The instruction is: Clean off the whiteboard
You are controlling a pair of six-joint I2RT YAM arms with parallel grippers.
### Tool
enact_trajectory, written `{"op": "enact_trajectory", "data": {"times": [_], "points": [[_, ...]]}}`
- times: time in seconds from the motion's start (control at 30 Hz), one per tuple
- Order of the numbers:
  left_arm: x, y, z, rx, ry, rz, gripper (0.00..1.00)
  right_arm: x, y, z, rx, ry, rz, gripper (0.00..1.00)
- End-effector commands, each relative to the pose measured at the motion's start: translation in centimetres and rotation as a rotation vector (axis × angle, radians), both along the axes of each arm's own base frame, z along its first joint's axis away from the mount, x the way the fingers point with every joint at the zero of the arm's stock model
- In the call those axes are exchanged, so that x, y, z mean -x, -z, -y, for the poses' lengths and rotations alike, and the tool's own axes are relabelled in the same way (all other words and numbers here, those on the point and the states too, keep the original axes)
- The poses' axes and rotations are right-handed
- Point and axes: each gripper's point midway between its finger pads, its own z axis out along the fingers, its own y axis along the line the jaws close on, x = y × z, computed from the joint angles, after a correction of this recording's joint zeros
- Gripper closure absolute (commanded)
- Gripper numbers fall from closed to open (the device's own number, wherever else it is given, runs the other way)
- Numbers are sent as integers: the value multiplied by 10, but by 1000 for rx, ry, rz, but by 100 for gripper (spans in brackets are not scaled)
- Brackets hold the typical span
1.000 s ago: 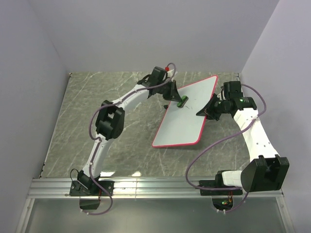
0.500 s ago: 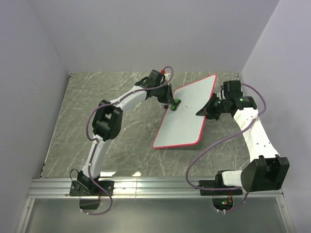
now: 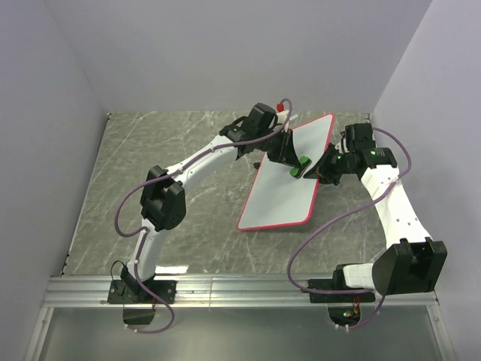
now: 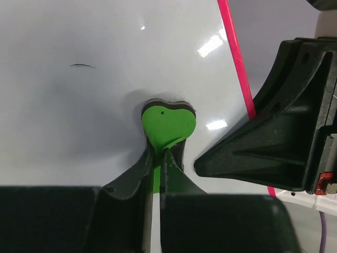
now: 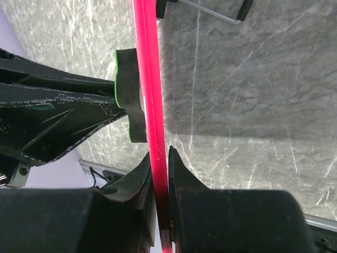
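Marble tabletop (image 3: pixel 188 203) lies under both your arms, the left one reaching over the board's far end. Your whiteboard (image 3: pixel 282 188) sits right of centre, apparently tipped up off the marble. Your right gripper (image 5: pixel 160 158) is clamped on its red right rim. Your left gripper (image 4: pixel 157 158) pinches a green eraser (image 4: pixel 168 122) pressed to the white face near that rim, right of a faint black mark (image 4: pixel 83 66).

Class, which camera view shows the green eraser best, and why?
Left wrist: the eraser sits centred, its heart-shaped face clear, held in the left gripper against the whiteboard. Top external shows a small green speck; right wrist shows only its edge.
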Motion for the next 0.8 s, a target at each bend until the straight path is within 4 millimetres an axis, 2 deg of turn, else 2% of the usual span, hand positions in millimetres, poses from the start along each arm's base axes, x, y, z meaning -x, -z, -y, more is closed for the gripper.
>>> {"op": "enact_trajectory", "data": {"times": [0.0, 0.07, 0.13, 0.17, 0.27, 0.3, 0.37, 0.4, 0.43, 0.47, 0.53, 0.57, 0.63, 0.67, 0.7, 0.73, 0.77], "points": [[32, 10, 19, 2, 86, -101, 100, 17, 27, 24, 150, 52, -109, 100], [15, 26, 18, -21, 31, -112, 100, 18, 26, 24, 148, 53, -108, 100], [-9, 38, 9, -39, -38, -145, 100, 21, 25, 24, 144, 56, -104, 100], [-24, 51, 5, -59, -80, -152, 100, 22, 25, 23, 141, 56, -106, 100], [-63, 74, -15, -92, -181, -168, 100, 25, 25, 23, 141, 58, -102, 100], [-78, 94, -26, -114, -220, -196, 100, 26, 23, 23, 139, 60, -95, 100], [-94, 110, -39, -128, -257, -227, 100, 27, 24, 24, 140, 60, -96, 100], [-106, 121, -51, -121, -284, -267, 100, 28, 25, 24, 139, 61, -95, 100], [-112, 124, -58, -114, -298, -285, 100, 27, 24, 23, 137, 64, -90, 100], [-122, 126, -75, -105, -328, -303, 100, 27, 25, 23, 136, 67, -94, 100], [-132, 113, -89, -61, -354, -286, 100, 26, 25, 23, 137, 68, -91, 100], [-136, 102, -109, -49, -390, -285, 100, 25, 25, 24, 140, 68, -89, 100], [-142, 85, -130, -25, -426, -263, 100, 23, 23, 25, 147, 70, -79, 100], [-141, 67, -144, -13, -450, -244, 100, 22, 23, 26, 150, 71, -78, 100], [-151, 59, -168, -4, -496, -231, 100, 19, 20, 25, 150, 71, -71, 100], [-153, 52, -182, -3, -522, -220, 100, 17, 18, 26, 153, 77, -64, 100], [-154, 39, -208, -11, -562, -202, 100, 16, 14, 27, 155, 83, -55, 100]]}}
